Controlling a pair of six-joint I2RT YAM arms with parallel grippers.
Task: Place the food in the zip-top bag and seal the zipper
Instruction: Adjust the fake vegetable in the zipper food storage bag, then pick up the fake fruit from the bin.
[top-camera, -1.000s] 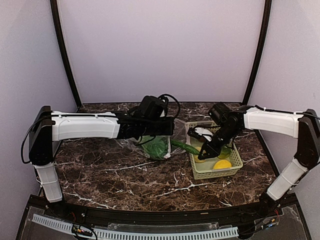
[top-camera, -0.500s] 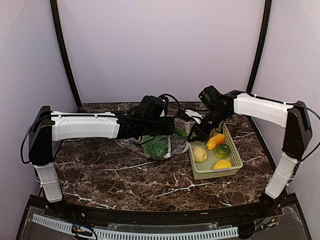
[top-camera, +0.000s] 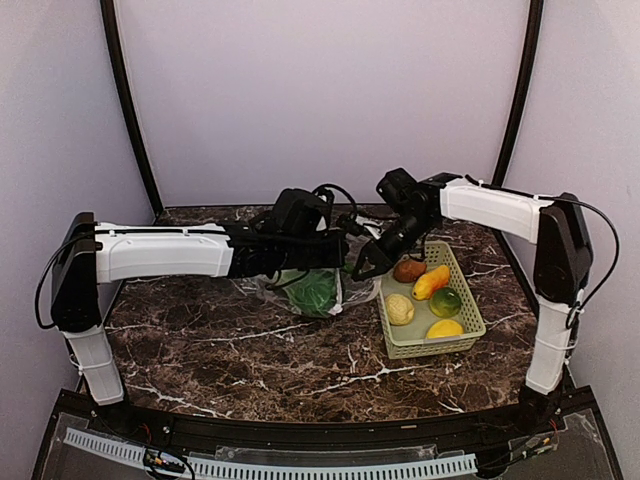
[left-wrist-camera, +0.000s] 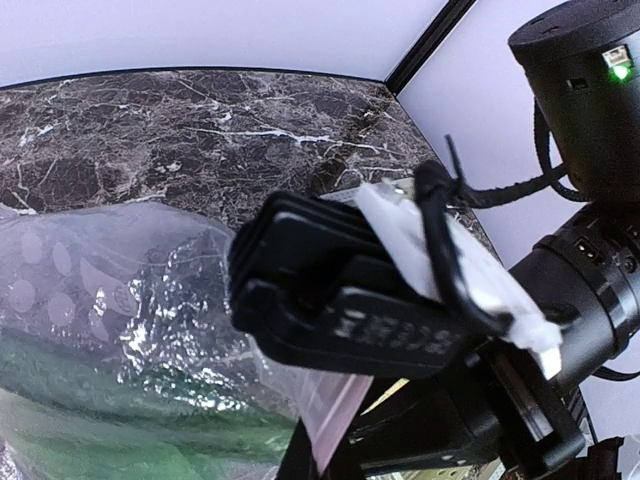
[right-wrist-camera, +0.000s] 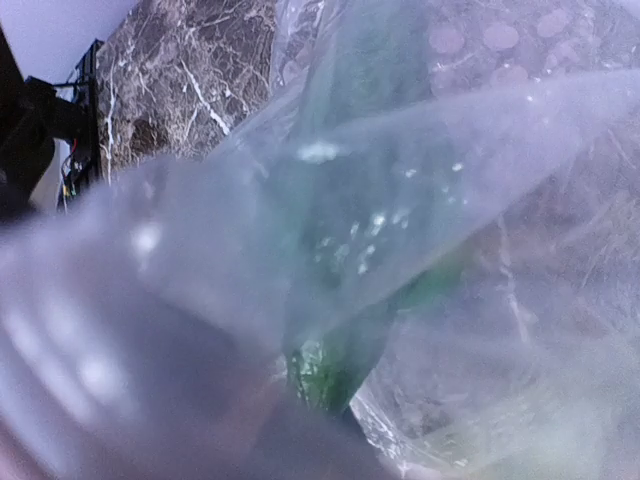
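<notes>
Evidently loading: left tool (left-wrist-camera: 242, 285) pinches the clear dotted plastic bag (left-wrist-camera: 90, 300) open; right tool (top-camera: 363, 265), grip unreadable through film, brings a long green vegetable (right-wrist-camera: 340, 250) inside. Next: release it, withdraw gently.

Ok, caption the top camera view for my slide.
Left hand pinches the clear bag; right hand meets its mouth beside the produce basket.

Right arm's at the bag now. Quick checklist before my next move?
1. Left fingers shut on zip-top bag edge: ok.
2. Right gripper beside the bag: ok.
3. Its grip on the long green vegetable: cannot tell.
4. That vegetable inside the bag: cannot tell; seen only through plastic.
5. Bok choy in bag: ok.
6. All food bagged: not ok; five pieces lie in the basket.
</notes>
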